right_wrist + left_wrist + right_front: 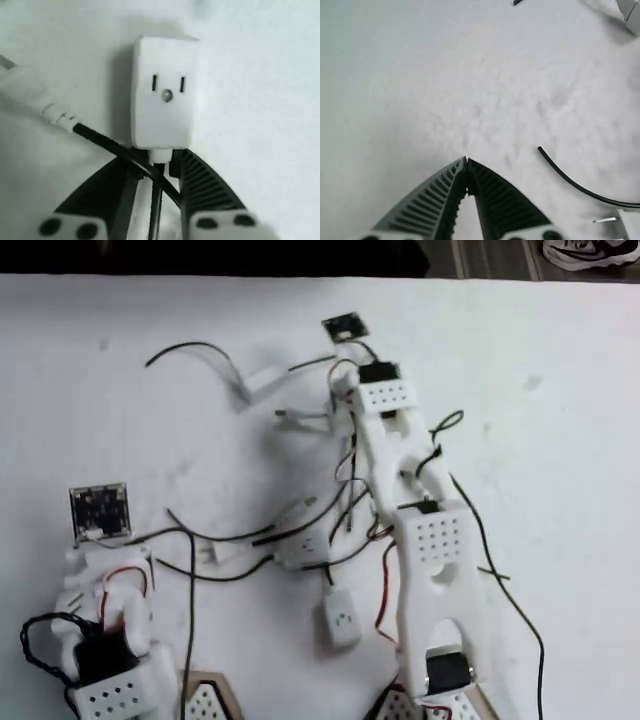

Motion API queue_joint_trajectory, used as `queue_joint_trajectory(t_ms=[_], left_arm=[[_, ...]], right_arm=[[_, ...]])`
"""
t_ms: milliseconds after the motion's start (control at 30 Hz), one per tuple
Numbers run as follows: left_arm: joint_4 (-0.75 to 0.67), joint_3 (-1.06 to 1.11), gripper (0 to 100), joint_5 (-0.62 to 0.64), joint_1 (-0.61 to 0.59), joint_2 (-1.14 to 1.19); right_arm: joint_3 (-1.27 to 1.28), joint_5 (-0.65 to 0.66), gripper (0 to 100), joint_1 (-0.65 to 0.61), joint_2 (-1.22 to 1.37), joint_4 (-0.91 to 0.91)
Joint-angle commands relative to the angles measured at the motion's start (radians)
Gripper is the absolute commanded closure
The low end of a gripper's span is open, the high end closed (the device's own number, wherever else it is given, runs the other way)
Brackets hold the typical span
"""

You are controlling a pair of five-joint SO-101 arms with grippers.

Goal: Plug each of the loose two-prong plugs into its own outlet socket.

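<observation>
A white outlet socket (165, 95) lies face up on the table. My right gripper (160, 161) is shut on the short cord stub at its near end. A white plug body (35, 97) with a black cord (105, 142) crosses over that end. The right arm (385, 400) stretches to the far middle of the table, by a white socket piece (265, 380). My left gripper (466, 161) is shut and holds nothing, low over bare table at the near left (100, 575). A loose plug's prongs (605, 219) and its black cord (570, 181) lie close beside it.
Two more white socket blocks (340, 620) (305, 545) lie in the middle among tangled black cords (230, 538). Another plug (300, 416) lies by the right arm's wrist. The table's far left and far right are bare white.
</observation>
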Motion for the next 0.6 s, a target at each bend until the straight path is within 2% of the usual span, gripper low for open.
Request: queue_joint_trajectory(t_ms=[0,267,567], left_arm=[[-0.043,0.005,97,-0.014,-0.004,-0.007],[-0.043,0.005,98,-0.066,-0.004,-0.007],[-0.043,0.005,97,-0.068,-0.004,-0.007]], right_arm=[[-0.012,0.064,97.9,-0.030,-0.094,0.068],[-0.009,0.149,98.0,-0.064,-0.248,0.268],[-0.008,0.149,97.8,-0.231,-0.367,0.424]])
